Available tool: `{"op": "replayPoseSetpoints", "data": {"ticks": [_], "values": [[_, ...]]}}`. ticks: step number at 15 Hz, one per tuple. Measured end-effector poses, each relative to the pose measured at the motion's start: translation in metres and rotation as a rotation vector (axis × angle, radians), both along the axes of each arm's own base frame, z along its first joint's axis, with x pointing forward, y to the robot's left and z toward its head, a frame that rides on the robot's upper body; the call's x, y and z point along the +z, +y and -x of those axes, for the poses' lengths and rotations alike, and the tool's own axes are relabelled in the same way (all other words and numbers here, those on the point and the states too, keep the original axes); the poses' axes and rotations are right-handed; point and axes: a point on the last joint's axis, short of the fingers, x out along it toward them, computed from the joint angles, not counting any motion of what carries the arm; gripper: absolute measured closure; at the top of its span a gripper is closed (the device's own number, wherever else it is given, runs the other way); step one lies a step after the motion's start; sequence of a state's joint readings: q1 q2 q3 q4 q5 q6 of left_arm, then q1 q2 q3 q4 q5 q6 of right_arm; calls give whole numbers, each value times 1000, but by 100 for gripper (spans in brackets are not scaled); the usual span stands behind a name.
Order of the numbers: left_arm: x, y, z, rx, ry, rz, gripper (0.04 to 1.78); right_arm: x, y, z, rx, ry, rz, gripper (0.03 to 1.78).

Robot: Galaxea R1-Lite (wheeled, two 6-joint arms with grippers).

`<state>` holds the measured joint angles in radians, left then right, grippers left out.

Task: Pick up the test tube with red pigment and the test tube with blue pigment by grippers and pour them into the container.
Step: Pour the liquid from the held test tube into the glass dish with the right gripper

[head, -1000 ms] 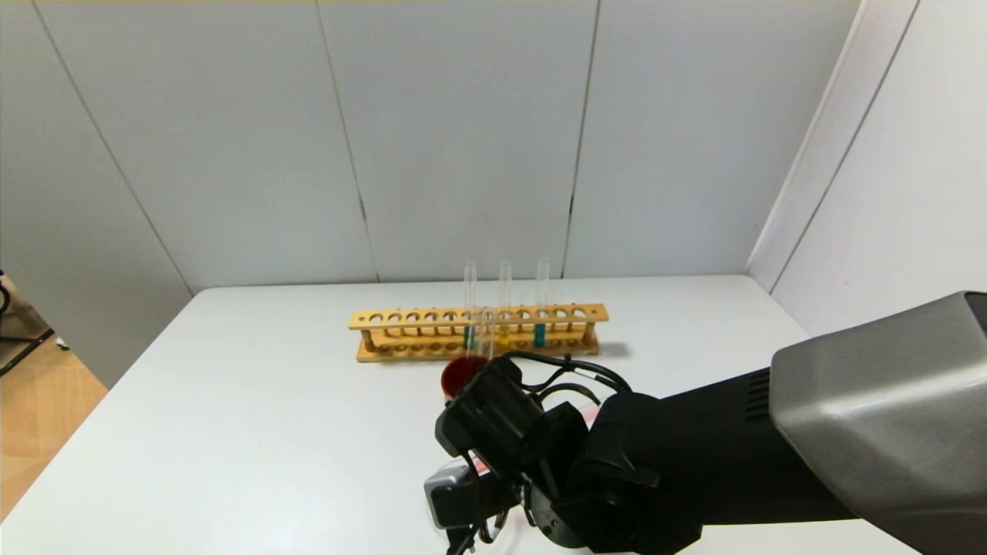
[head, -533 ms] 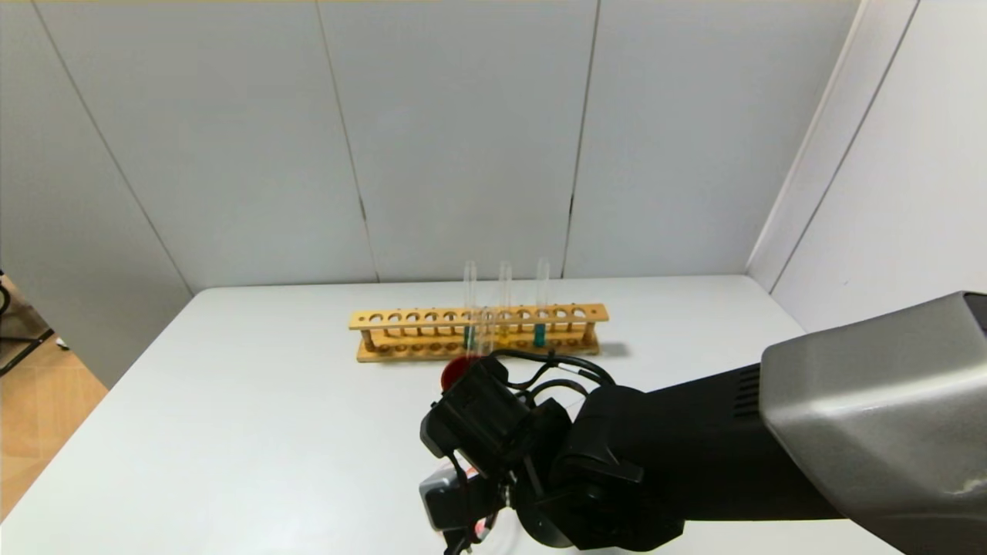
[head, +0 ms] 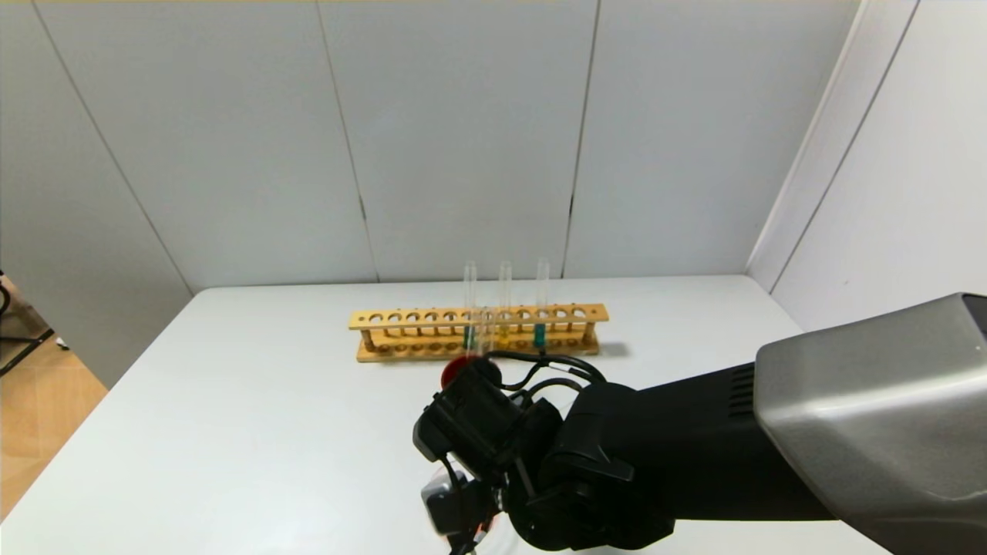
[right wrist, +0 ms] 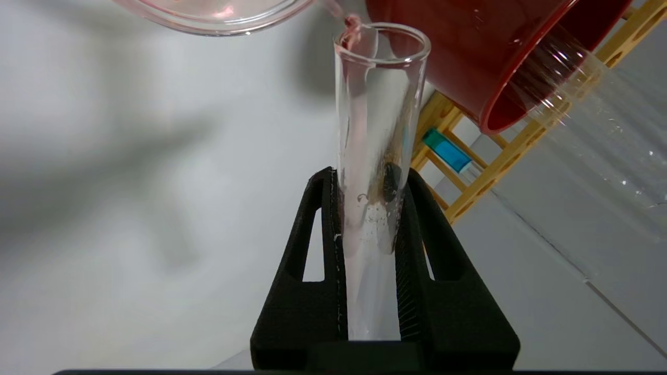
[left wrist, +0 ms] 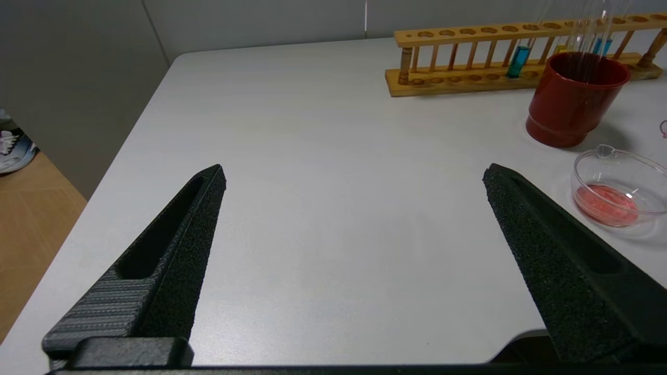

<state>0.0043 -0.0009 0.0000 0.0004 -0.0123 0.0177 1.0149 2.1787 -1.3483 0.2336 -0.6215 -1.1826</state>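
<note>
The table (head: 254, 432) carries a wooden rack (head: 478, 333) along its far side, a red cup (left wrist: 573, 99) just in front of the rack, and the container (left wrist: 620, 187) nearer still. The right arm reaches across the near right of the head view and covers the container there. The right gripper (right wrist: 371, 179) is closed on the test tube with red pigment (right wrist: 378, 130), tipped so that its open mouth lies at the container's rim; a trace of pink liquid clings to the tube's lip. Red liquid already lies in the bottom of the container, so the first pour appears to be at or near its end.

The test tube with blue pigment (head: 540, 334) stands untouched in the rack toward its right end, so its pick-up and pour are judged still to do. The left gripper (left wrist: 354, 219) hangs idle over the near left of the table, jaws spread wide and holding nothing.

Hidden or unclear: in the head view the right gripper, the held tube and the container lie behind the arm. The tube's closed end falls outside the right wrist view, so how much pigment remains inside cannot be told. Two more tubes (head: 469, 308) stand in the rack, their colours hard to separate at this range. Clear tubes rising from the red cup show only as faint streaks.
</note>
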Motion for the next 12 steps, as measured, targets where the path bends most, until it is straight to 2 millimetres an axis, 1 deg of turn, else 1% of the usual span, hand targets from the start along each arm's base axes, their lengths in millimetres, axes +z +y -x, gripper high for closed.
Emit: {"op": "replayPoseSetpoints", "data": {"ticks": [5, 12], "values": [[0, 0, 0, 0, 0, 0, 7, -1, 5, 3, 17, -26, 33, 146], [0, 0, 0, 0, 0, 0, 7, -4, 8, 5, 24, -25, 37, 146]]}}
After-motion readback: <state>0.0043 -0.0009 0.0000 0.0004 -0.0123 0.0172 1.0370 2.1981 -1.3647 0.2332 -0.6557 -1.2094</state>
